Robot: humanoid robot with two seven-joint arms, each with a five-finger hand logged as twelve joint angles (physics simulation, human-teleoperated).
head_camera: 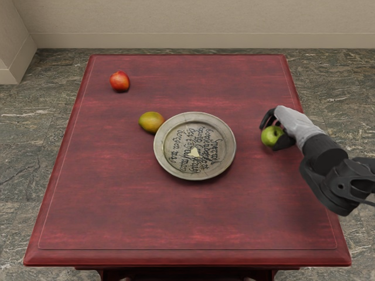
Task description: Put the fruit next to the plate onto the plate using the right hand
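A round grey plate (170,126) with dark lettering lies at the middle of the red table. A yellow-orange fruit (151,122) rests on the table just off the plate's left rim. Right of the plate, a small gap away from its rim, sits a green apple (270,136). My right hand (276,132) comes in from the right edge, and its dark fingers curl around the green apple from behind and from the front. The apple looks to be at table height. The left arm does not show.
A red apple (119,81) stands alone near the table's back left corner. The table's right edge (304,117) runs close behind my right hand. Marbled floor surrounds the table.
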